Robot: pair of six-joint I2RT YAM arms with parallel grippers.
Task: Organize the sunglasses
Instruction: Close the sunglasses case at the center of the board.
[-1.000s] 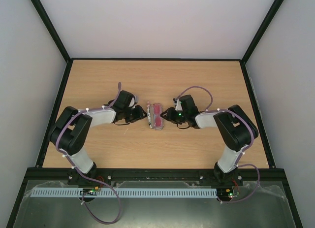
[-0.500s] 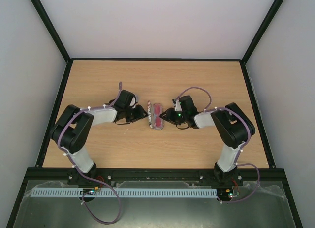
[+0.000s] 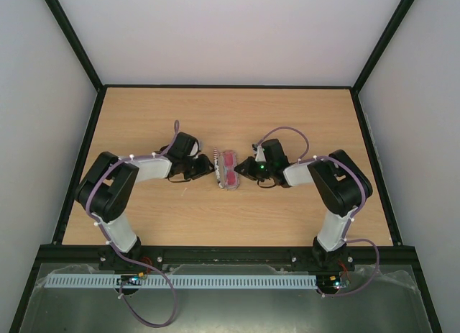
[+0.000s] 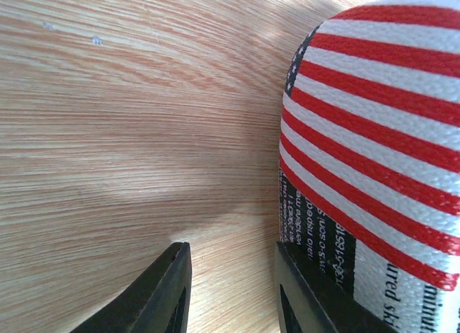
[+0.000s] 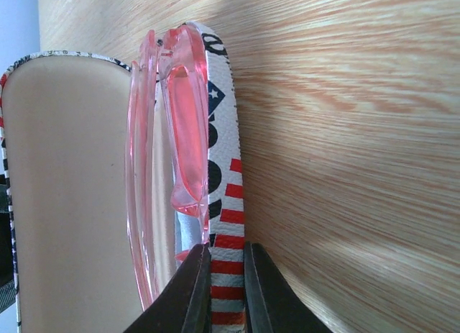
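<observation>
The flag-patterned case lies open at the table's middle with the pink-red sunglasses inside. In the right wrist view the pink-red sunglasses stand folded against the case's striped wall, with a strip of light blue cloth beneath them. My right gripper is shut on that wall, and shows at the case's right side. My left gripper is open over bare wood, its right finger against the outside of the case's lid. It sits at the case's left side.
The wooden table has a black frame along its edges and grey walls around it. The case's beige inner lining fills the left of the right wrist view.
My left gripper has edged a little right, closer to the case's lid. The right gripper and the case have hardly moved.
</observation>
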